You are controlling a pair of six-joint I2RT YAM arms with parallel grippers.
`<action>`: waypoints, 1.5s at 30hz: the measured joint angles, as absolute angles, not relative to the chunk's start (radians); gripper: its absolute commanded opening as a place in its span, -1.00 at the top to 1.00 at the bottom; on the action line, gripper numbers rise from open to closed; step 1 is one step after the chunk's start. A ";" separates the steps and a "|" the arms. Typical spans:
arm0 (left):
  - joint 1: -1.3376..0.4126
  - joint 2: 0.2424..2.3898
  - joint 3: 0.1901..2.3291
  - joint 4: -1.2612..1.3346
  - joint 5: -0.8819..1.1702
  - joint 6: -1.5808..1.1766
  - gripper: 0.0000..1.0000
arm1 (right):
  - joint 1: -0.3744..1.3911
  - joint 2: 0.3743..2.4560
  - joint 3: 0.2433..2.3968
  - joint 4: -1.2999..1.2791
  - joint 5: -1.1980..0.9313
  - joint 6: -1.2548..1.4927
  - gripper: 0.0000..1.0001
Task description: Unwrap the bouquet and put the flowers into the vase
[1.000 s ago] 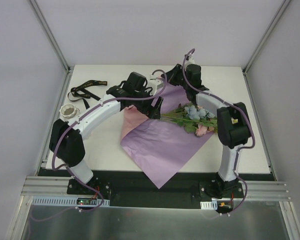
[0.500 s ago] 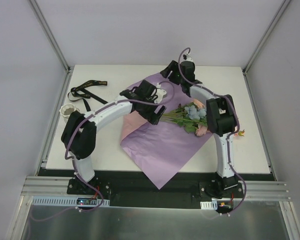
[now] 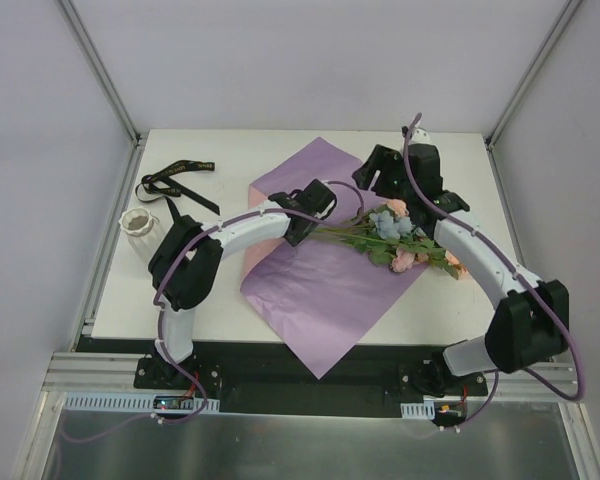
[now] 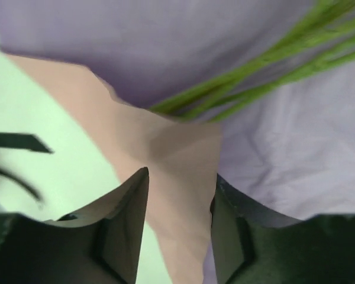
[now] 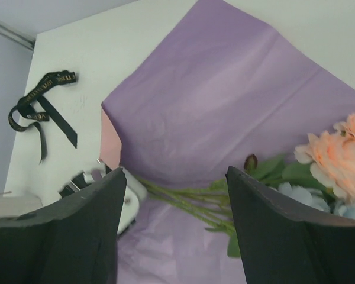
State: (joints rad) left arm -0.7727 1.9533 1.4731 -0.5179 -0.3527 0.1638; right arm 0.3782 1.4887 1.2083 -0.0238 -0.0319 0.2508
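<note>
Purple paper (image 3: 320,300) lay only partly opened, the flowers (image 3: 398,232) across it and the vase (image 3: 137,221) well apart at the left edge. My left gripper (image 4: 179,177) hung half-spread over the pink flap (image 4: 165,142), pinching nothing I could see, the stem ends (image 4: 242,77) just ahead. My right gripper (image 5: 174,174) stood wide and empty near the blooms. The sound move, I judged, was to close on the flap's edge and fold it open off the stems.

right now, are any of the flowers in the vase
No, the vase holds no stems, and the flowers lie on the purple paper.
</note>
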 measured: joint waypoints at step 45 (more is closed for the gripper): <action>-0.464 1.348 1.303 -0.363 -0.291 -0.033 -0.55 | 0.846 2.275 1.588 0.251 -0.475 0.570 0.06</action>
State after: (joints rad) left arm -0.4641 1.3483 1.3033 -0.3626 -0.2913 -0.0334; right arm 0.8463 2.2745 1.5883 0.2512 -0.4751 0.5705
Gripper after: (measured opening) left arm 0.775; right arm 0.465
